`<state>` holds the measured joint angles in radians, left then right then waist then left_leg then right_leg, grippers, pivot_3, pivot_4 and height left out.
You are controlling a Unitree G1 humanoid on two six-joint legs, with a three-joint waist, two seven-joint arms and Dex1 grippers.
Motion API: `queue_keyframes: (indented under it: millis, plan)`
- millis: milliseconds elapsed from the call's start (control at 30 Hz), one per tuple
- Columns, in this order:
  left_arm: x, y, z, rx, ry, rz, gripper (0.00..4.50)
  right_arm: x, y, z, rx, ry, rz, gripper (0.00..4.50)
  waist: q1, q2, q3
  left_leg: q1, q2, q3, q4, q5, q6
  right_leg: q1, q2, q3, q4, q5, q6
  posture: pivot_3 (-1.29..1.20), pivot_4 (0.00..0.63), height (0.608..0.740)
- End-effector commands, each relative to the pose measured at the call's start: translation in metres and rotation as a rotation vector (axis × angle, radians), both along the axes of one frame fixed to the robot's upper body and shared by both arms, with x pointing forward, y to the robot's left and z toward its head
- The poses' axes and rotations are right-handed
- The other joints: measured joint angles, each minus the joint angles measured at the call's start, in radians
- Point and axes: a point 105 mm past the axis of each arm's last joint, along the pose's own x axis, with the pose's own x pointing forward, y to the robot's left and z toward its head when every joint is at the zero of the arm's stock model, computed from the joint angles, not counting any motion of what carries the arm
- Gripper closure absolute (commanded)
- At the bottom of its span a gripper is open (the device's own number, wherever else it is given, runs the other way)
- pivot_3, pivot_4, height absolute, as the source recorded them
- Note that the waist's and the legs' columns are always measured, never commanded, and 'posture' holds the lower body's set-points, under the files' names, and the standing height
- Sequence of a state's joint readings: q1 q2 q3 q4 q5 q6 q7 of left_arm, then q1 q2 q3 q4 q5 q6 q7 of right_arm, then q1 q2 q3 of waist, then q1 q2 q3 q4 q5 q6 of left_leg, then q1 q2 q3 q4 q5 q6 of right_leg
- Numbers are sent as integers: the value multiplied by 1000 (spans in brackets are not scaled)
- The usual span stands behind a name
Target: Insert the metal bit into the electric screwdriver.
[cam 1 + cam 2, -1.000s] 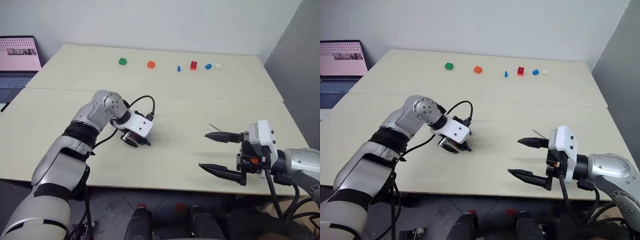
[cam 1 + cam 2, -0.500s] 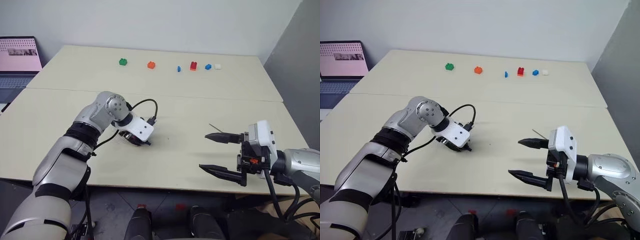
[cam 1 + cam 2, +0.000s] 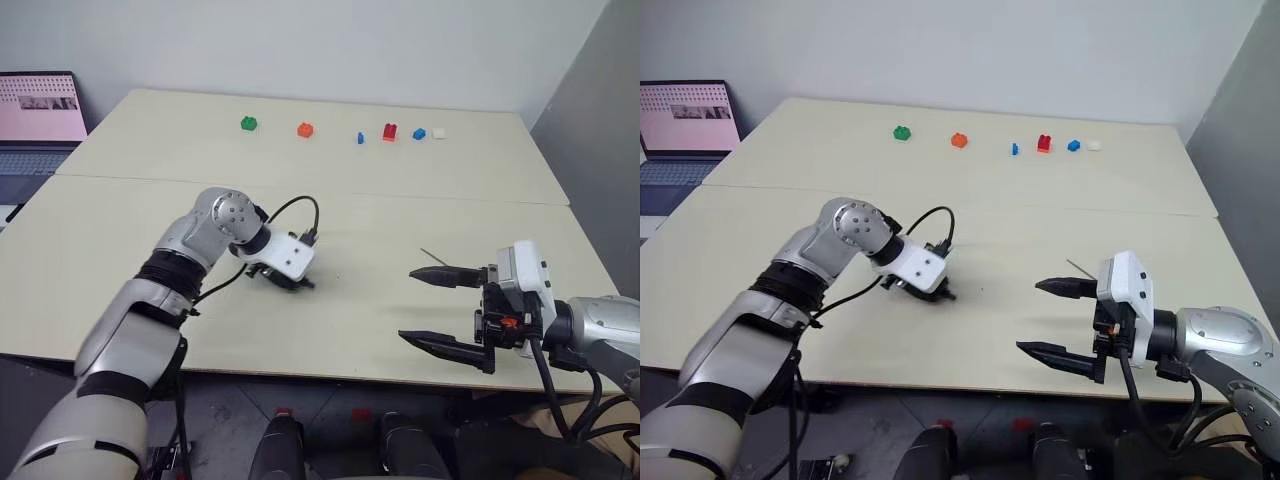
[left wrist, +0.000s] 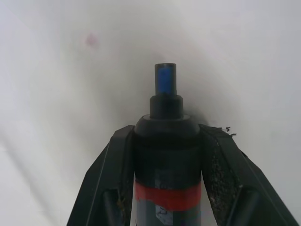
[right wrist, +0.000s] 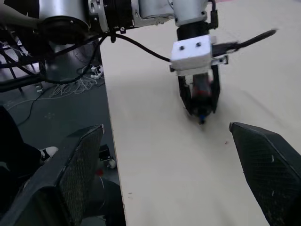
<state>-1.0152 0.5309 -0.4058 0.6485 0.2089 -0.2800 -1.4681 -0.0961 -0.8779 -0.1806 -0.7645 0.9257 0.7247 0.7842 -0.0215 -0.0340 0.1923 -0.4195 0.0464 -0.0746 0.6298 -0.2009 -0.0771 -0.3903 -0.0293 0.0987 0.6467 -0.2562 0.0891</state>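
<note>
Left wrist view: electric screwdriver (image 4: 167, 155) points along pincer (image 4: 167, 188), blue tip outward.

Small toy bricks are lined up along the far edge of a pale table (image 3: 450, 185): green (image 3: 248, 123), orange (image 3: 305, 129), blue (image 3: 360, 138), red (image 3: 389, 132), blue (image 3: 419, 134), white (image 3: 439, 132). An open laptop (image 3: 40, 108) is seen at upper left.

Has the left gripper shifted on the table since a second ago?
Yes. The left gripper, shut on the electric screwdriver, has moved toward the robot's right along the table, closer to the metal bit, which lies where it was.
</note>
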Motion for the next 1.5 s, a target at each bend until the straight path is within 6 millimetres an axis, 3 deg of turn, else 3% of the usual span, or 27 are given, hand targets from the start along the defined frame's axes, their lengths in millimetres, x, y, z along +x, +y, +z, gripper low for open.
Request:
queue_keyframes:
  millis: [33, 133, 233, 333, 500, 933, 1167, 1333, 1500]
  plan:
    - [9, -35, 71, -403, -53, 98, 2863, -2, -2, 12, 2, -47, 6, 0, -3, 0, 0, 0, 0, 0, 0, 0, 0, 0, 0, 0, 0, 1, 2, 0, 150, 740]
    - [12, -45, 88, -585, 4, 188, 2863, 1, -4, 14, -1, -53, 1, 0, -8, 0, 0, 0, 0, -1, -1, 0, 0, -1, 1, -1, 1, 2, 4, 0, 150, 740]
    - [22, -50, 104, -901, 31, 323, 2863, 13, -7, 19, -12, -94, -37, 0, -15, 0, 0, 2, 0, -1, -1, 0, 0, 0, 1, 0, 1, 2, 4, 0, 150, 740]
    - [27, -48, 105, -1090, 62, 444, 2863, 25, -10, 23, -20, -133, -74, 0, -18, 0, 0, 3, 0, -2, -1, 0, 0, 0, 1, 0, 2, 2, 4, 0, 150, 740]
    - [22, -45, 88, -1223, 90, 535, 2863, 42, -10, 27, -27, -194, -132, 0, -18, 0, 0, 3, 1, -3, -1, 0, 0, 0, 3, 0, 2, 3, 5, 0, 150, 740]
    - [6, -27, 48, -1246, 74, 645, 2864, 44, -6, 27, -44, -193, -91, 0, -7, 1, 0, 3, 1, -2, -1, 0, 0, 0, 3, 0, 0, 3, 4, 0, 150, 740]
    - [-9, -17, 39, -1241, 78, 669, 2864, 46, -9, 23, -69, -186, -85, 0, -9, 1, 0, 3, 1, -2, -1, 0, 0, 1, 3, 0, 0, 3, 4, 0, 150, 740]
    - [-10, -17, 39, -1242, 72, 687, 2864, 63, -21, 19, -145, -203, -144, 0, -9, 1, 0, 3, 0, -2, -1, 0, 0, 1, 3, 0, 0, 2, 2, 0, 150, 740]
    - [-9, -22, 38, -1237, 65, 684, 2864, 110, -47, 10, -300, -184, -324, 0, -9, 1, 0, 4, 0, -2, 0, 0, 0, 1, 3, 0, -1, 2, -1, 0, 150, 740]
